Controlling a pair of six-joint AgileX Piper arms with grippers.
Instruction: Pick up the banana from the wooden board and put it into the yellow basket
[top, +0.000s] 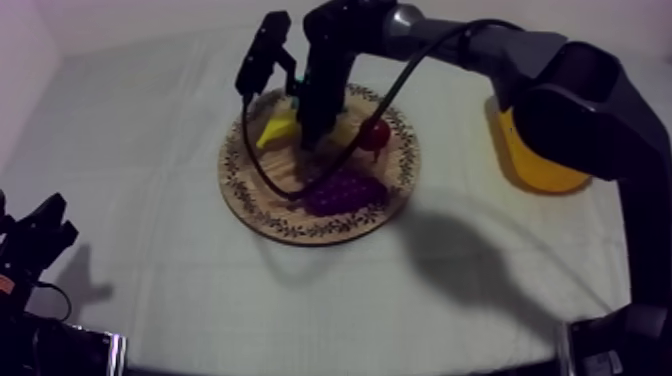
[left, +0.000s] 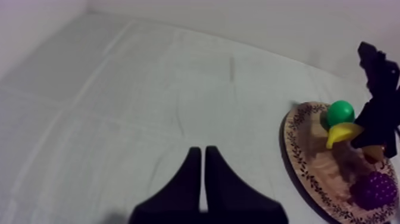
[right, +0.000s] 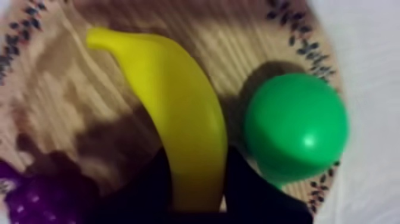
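Observation:
The yellow banana (right: 178, 113) lies on the round wooden board (right: 77, 101), and my right gripper (right: 193, 179) is shut on it, one black finger (right: 146, 190) pressed to each side of its lower end. From above, the right arm comes in from the upper right and my right gripper (top: 312, 128) stands over the banana (top: 275, 130) at the back of the board (top: 260, 205). The yellow basket (top: 535, 160) sits at the right of the table. My left gripper (left: 204, 179) is shut on nothing, low at the table's left (top: 38, 238).
A green pear (right: 294, 131) lies right beside the banana near the board's rim. The purple grapes (top: 345, 190) and a small red fruit (top: 375, 133) also rest on the board. Open cloth lies between the board and the basket.

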